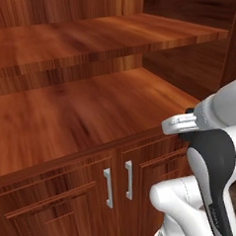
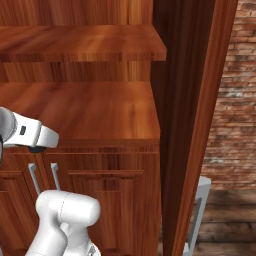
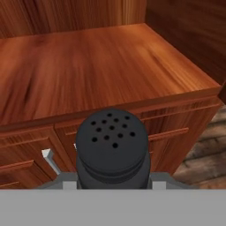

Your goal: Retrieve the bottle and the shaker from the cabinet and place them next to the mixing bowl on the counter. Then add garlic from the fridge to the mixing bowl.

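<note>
In the hand view the black shaker [image 3: 113, 148] stands close up, its round top dotted with holes, and my gripper [image 3: 113, 184] is shut on its body just below the cap. The shaker is held in the air in front of the cabinet [image 3: 101, 70], level with the front edge of its broad lower shelf [image 1: 75, 112]. Both shelves [image 2: 80, 105] of the reddish-brown cabinet are bare. My white arm rises at the right of the left base view. The bottle, mixing bowl, counter, garlic and fridge are out of view.
Two lower doors with silver bar handles [image 1: 108, 188] sit under the shelf. The cabinet's tall open door [image 2: 190, 125] stands to the right, with a brick wall [image 2: 240, 100] and wooden floor beyond it. A pale grey bar handle sits low on the outer side of this door.
</note>
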You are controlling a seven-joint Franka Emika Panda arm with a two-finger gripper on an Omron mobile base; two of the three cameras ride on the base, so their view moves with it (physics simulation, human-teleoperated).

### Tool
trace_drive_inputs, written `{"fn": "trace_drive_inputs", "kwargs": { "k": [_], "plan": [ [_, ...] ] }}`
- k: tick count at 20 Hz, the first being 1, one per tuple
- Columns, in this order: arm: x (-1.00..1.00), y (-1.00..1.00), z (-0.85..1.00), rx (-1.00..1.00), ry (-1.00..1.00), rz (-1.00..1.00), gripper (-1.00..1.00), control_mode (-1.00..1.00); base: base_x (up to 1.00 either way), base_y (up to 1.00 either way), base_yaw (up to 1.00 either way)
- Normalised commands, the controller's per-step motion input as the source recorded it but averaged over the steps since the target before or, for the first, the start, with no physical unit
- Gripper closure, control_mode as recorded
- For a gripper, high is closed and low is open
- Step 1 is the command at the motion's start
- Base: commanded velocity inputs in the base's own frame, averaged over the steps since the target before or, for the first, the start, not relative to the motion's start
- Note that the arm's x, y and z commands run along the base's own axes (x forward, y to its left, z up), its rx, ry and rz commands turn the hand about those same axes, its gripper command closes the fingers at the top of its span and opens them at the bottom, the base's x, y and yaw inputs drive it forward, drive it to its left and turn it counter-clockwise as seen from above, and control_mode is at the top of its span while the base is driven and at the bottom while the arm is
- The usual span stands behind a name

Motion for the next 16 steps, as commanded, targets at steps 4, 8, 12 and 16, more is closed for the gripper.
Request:
{"fn": "trace_drive_inputs", "kwargs": {
  "k": [4, 8, 12, 16],
  "plan": [
    [0.0, 0.0, 0.0, 0.0, 0.0, 0.0, 1.0, -1.0, 0.0, 0.0, 0.0],
    [0.0, 0.0, 0.0, 0.0, 0.0, 0.0, 1.0, 1.0, -0.28, 0.03, 0.0],
    [0.0, 0.0, 0.0, 0.0, 0.0, 0.0, 1.0, 1.0, -1.0, 0.01, 0.04],
    [0.0, 0.0, 0.0, 0.0, 0.0, 0.0, 1.0, 1.0, -1.0, 0.04, 0.12]
  ]
}}
